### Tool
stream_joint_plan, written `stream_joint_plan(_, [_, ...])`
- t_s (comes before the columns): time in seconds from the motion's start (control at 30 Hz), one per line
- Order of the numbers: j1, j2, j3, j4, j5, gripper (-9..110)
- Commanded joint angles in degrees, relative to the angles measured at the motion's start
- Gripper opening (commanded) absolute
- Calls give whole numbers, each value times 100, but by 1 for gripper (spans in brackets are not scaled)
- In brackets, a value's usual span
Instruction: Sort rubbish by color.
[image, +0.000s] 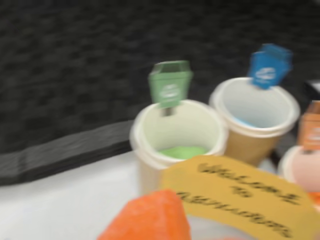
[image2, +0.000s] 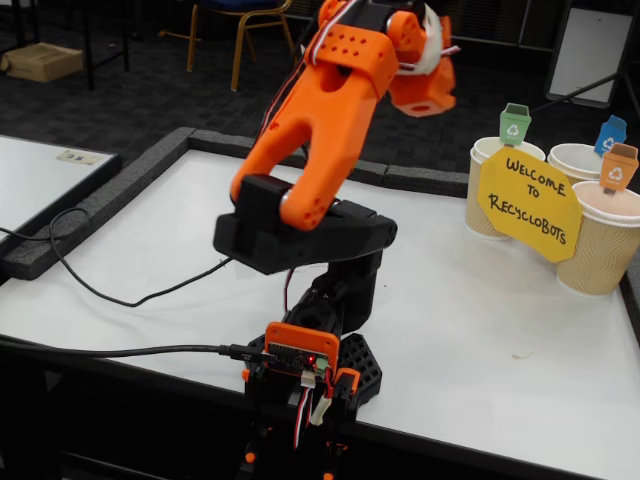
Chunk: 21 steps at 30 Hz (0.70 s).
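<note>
Green wad in green-flag cup; blue wad in blue-flag cup. Hand raised, grip state unclear.

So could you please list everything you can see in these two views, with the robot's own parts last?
Green wad: one, lime green, inside the cup with the green flag, wrist view.
Blue wad: one, light blue, only a sliver shows inside the cup with the blue flag.
Paper cups: three, tan with white rims, grouped at the table's far right in the fixed view.
Bin flags: three, green, blue and orange, one on each cup.
Sign: one, yellow, reads "Welcome to Recyclobots", in front of the cups.
Tables: two with white tops, the robot's with a dark foam border.
Cables: black, at the table's left.
Chair: one, in the background.
Arm: one, orange on a black base.
Hand: one, orange, raised high; grip state unclear.
</note>
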Motion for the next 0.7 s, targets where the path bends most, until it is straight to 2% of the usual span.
stream_joint_plan(0.0, [606, -79, 9, -422, -105, 0])
stream_joint_plan(0.3, [844, -18, 149, -475, -79, 0])
stream_joint_plan(0.67, [334, 659, 369, 97, -35, 0])
